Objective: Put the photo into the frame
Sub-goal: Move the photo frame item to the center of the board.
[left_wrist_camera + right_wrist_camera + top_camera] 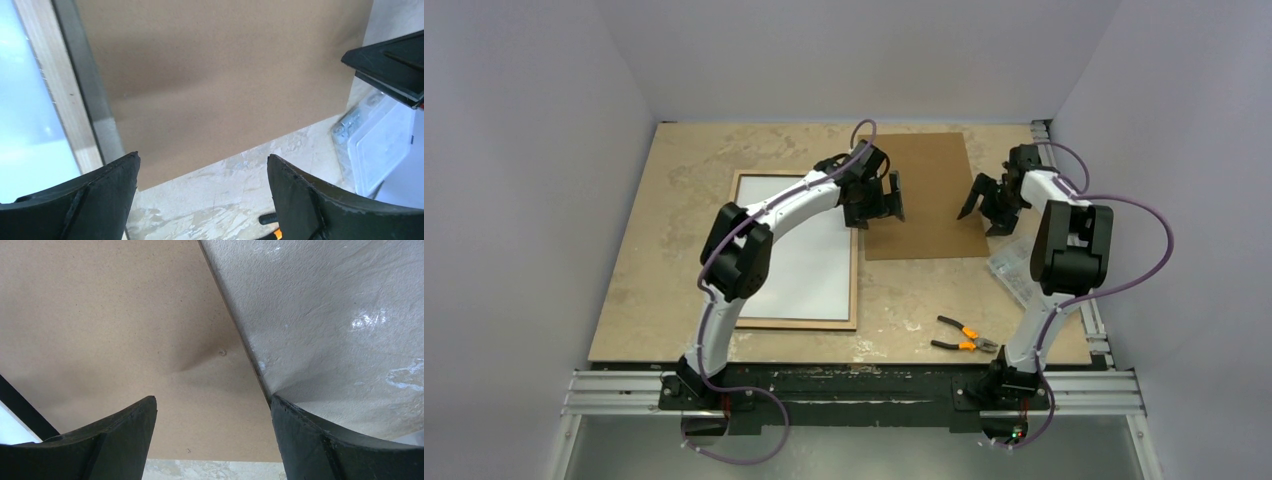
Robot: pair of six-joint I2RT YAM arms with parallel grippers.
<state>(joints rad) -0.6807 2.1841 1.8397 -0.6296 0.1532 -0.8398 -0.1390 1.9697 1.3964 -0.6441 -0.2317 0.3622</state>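
Frame (pixel 804 322) untouched, left hand (pixel 202 156), right hand (pixel 212 398) splayed

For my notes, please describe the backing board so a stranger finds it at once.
On the table, look right of the wood-railed frame. The backing board is the flat brown sheet at the far side; unlike the frame, it has no rails or white centre.

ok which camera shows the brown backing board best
Top external: the whole brown backing board shows there, lying flat just right of the frame. The left wrist view shows only its near part with two corners, and the right wrist view only a stretch along two edges against the table.
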